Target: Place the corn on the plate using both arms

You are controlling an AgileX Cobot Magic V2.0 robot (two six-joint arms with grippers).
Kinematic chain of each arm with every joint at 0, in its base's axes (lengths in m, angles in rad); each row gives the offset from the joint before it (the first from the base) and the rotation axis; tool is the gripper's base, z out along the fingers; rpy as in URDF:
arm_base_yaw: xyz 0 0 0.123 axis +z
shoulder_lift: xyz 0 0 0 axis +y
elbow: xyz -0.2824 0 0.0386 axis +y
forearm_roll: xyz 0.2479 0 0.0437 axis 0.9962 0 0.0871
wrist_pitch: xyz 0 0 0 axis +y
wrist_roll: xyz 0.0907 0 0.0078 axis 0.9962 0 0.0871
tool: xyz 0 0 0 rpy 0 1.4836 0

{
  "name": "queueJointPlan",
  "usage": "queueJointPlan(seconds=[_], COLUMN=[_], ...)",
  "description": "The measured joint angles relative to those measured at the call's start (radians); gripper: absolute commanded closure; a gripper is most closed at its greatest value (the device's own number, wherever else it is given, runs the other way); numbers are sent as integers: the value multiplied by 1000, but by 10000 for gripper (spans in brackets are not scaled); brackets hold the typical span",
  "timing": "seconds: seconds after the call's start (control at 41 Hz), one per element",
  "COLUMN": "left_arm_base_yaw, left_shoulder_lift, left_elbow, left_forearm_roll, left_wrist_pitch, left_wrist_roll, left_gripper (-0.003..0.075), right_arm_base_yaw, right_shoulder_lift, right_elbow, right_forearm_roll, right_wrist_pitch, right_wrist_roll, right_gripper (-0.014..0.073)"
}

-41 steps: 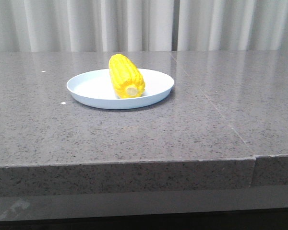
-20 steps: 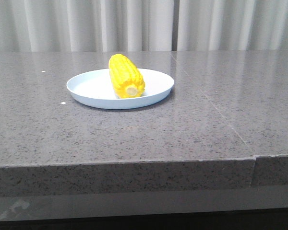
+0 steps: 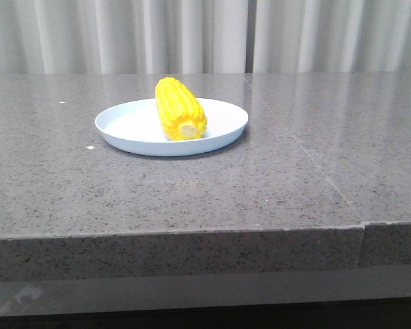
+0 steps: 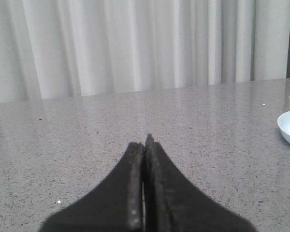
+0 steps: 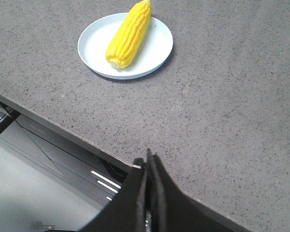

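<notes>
You have the corn (image 3: 180,110) lying on the plate (image 3: 130,127), cut end toward you, left of centre on the grey counter (image 3: 294,178). Your left gripper (image 4: 145,145) has its fingers pressed together, empty, well left of the plate. Your right gripper (image 5: 147,162) is likewise closed and empty, at the counter's near edge.
</notes>
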Motion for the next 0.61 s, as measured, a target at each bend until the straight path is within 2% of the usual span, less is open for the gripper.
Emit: queueJointPlan(seconds=[0.611], left_arm_base_yaw=[0], left_shoulder_lift=[0], left_elbow=[0], left_forearm_roll=[0], left_wrist_pitch=[0], left_wrist_roll=[-40], left_gripper=[740], right_arm_base_yaw=[0], right_shoulder_lift=[0], right_elbow=[0], right_forearm_roll=[0], right_wrist_pitch=[0], right_wrist_roll=[0], right_gripper=[662])
